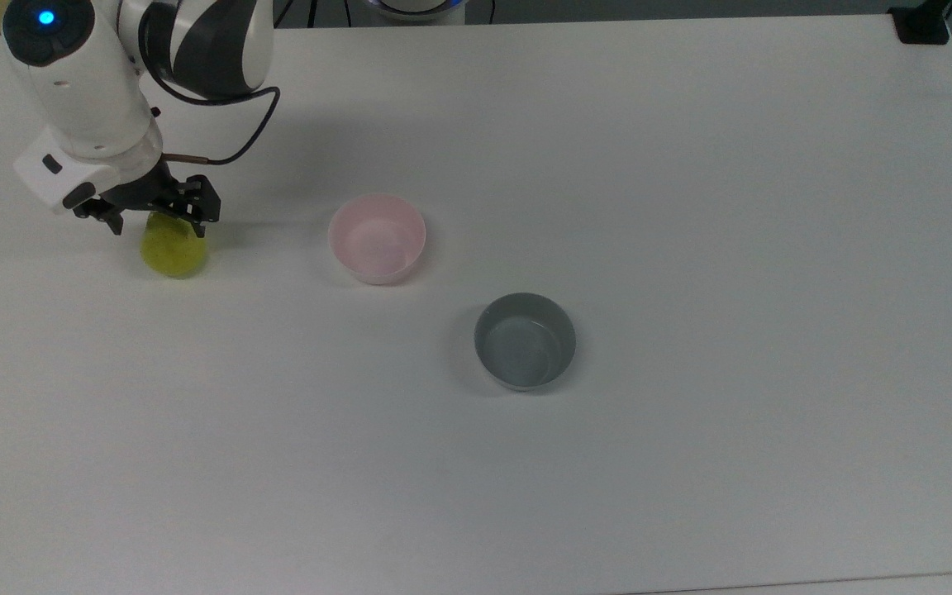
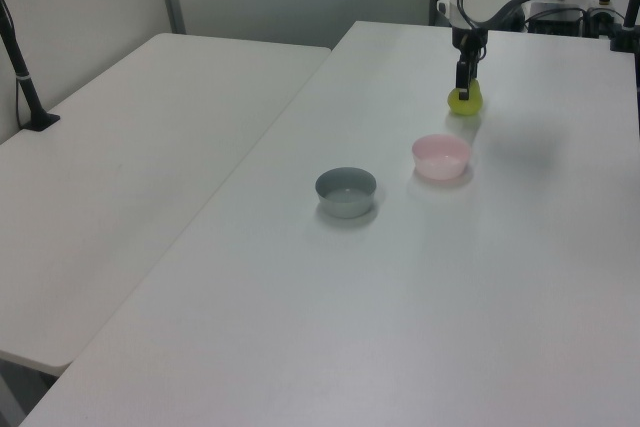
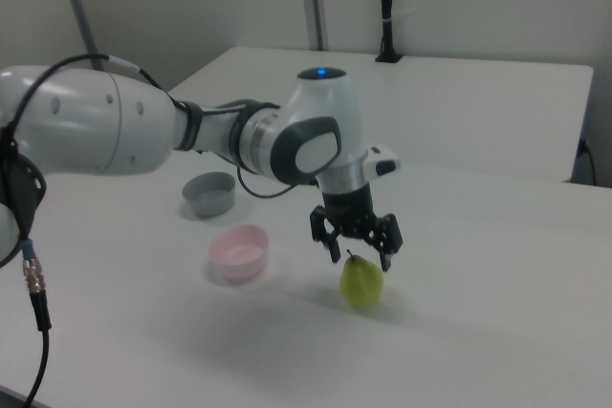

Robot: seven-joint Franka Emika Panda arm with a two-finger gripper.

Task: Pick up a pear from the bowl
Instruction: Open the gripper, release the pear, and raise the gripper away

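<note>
The yellow-green pear stands upright on the white table, in the top view well to the left of the pale pink bowl, which is empty. My gripper hangs just above the pear's narrow top, open. In the right view the gripper has a finger on either side of the stem, clear of the pear, with the pink bowl to the right view's left. The left view shows the pear beyond the bowl, under the gripper.
A grey bowl of similar size stands empty to the top view's lower right of the pink one. A second white table adjoins at the left view's left. A black post rises from the far table.
</note>
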